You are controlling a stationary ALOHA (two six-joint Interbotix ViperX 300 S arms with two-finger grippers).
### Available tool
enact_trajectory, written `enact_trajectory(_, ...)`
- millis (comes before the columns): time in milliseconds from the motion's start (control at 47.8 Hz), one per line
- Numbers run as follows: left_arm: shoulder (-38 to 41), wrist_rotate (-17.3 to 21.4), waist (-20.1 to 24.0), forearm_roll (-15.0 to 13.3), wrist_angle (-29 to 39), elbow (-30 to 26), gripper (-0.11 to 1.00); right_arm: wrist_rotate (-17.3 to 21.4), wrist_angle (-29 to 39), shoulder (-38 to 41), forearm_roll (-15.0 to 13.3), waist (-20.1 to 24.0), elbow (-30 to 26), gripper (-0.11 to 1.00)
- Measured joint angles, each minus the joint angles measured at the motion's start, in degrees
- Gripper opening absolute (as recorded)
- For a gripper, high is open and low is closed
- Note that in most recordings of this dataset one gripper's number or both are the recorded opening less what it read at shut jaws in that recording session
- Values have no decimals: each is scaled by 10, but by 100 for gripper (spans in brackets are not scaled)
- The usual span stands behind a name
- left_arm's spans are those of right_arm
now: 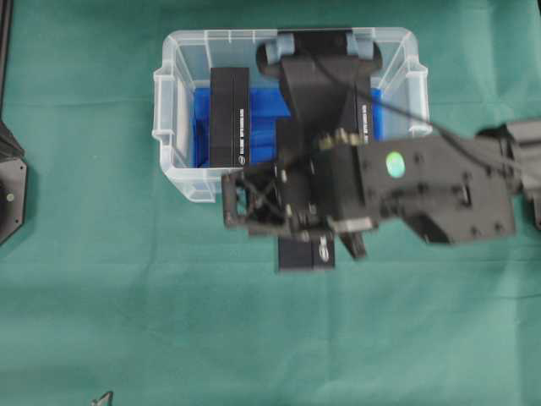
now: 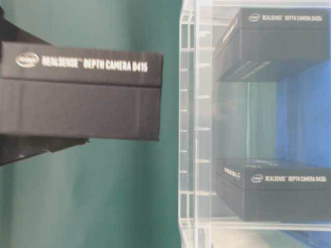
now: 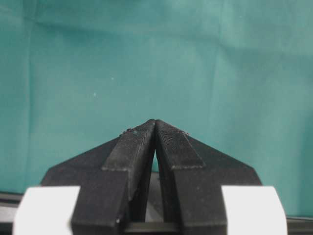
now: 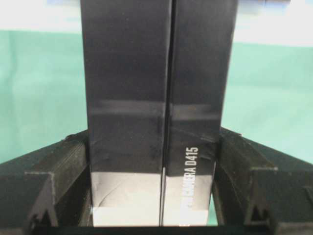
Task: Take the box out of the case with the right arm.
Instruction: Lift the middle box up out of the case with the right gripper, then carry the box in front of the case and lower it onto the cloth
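My right gripper [image 4: 152, 139] is shut on a black box [image 4: 151, 98] labelled "Depth Camera D415", with a finger pressed against each long side. Seen from overhead, that box [image 1: 306, 252] pokes out from under the right gripper [image 1: 304, 222] over the green cloth, just outside the near wall of the case [image 1: 169, 127]. At table level the held box [image 2: 77, 98] is apart from the clear case wall [image 2: 189, 129]. My left gripper [image 3: 155, 122] is shut on nothing above bare cloth.
Two more black boxes lie inside the case on its blue lining, one on the left [image 1: 230, 117] and one on the right [image 1: 365, 114] partly hidden by my arm. They show through the wall at table level [image 2: 274, 41] [image 2: 274, 188]. A black arm base [image 1: 10, 182] sits at the far left.
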Motion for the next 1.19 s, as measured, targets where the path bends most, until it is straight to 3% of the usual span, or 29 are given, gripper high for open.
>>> enact_trajectory(356,-4,0,0,0,0,0,2,72,-15,0,3,68,-3,65)
enact_trajectory(879,-5,0,0,0,0,0,2,70,-19,19,16,67,0,65)
enact_trajectory(1192,-4,0,0,0,0,0,2,76,-65,29,23,67,56,65)
